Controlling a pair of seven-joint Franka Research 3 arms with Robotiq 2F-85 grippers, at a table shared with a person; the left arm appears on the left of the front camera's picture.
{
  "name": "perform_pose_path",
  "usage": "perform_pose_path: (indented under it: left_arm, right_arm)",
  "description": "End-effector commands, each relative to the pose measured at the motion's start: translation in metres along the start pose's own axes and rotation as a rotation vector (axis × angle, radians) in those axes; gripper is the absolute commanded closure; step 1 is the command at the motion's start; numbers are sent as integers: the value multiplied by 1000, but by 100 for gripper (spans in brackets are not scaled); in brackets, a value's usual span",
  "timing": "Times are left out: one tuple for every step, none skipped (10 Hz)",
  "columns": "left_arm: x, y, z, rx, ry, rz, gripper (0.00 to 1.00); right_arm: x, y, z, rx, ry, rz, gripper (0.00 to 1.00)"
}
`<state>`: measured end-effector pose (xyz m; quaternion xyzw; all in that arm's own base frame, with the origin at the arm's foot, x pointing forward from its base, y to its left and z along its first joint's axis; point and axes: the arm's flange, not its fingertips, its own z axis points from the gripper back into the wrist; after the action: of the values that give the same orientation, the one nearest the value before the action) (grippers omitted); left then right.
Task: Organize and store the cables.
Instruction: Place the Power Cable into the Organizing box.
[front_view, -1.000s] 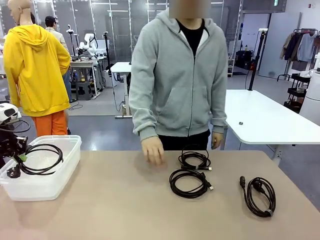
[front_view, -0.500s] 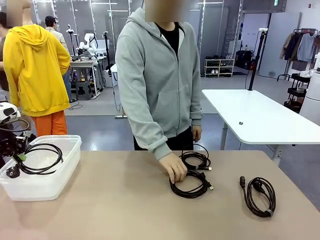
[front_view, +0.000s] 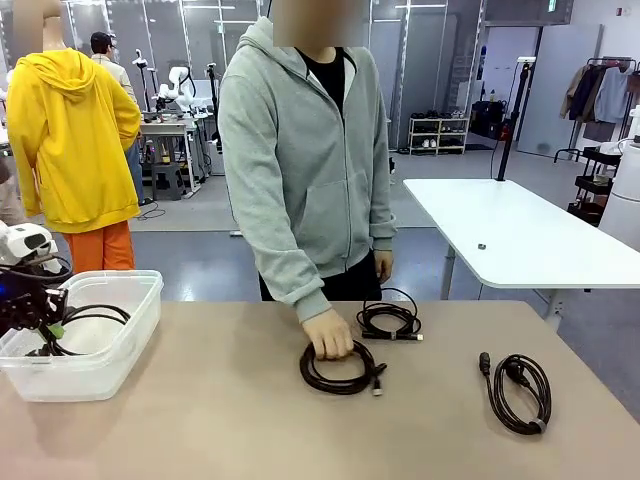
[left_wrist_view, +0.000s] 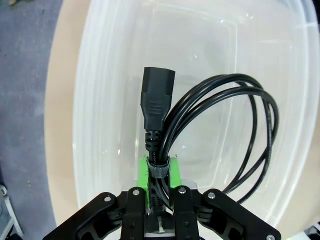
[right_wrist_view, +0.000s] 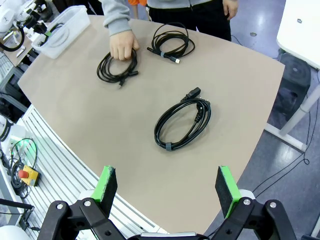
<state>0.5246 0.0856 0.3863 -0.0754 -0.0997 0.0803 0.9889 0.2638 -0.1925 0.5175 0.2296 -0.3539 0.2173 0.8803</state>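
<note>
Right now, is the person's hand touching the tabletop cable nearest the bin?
Touching. Front view shows the hand pressed on the cable; right wrist view agrees.

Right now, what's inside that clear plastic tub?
One coiled black cable, its chunky plug pointing into the tub, lies between the left gripper's green pads. The gripper covers the coil's near end, so I cannot tell whether it is clamped.

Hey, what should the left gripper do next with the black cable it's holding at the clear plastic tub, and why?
Probably open the left gripper wide and let go. The coiled black power cable pinched between its green pads already hangs inside the clear plastic tub, loop and plug within the walls, so a release should drop it into storage.
</note>
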Motion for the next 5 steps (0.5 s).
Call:
perform_pose_path:
  left_arm:
    - [7,2,-6,-32,-4,-15,58]
    - [5,2,-4,-15,-13,-16,55]
    - [4,1,-2,-16,-18,-23,31]
    - [3,0,-1,-14,-21,-33,28]
    - [3,0,0,-8,-24,-39,4]
  right_arm:
    - [0,0,1,8,-7,17,0]
    - [0,0,1,8,-7,17,0]
    - [0,0,1,8,-7,17,0]
    - [0,0,1,8,-7,17,0]
    - [0,0,1,8,-7,17,0]
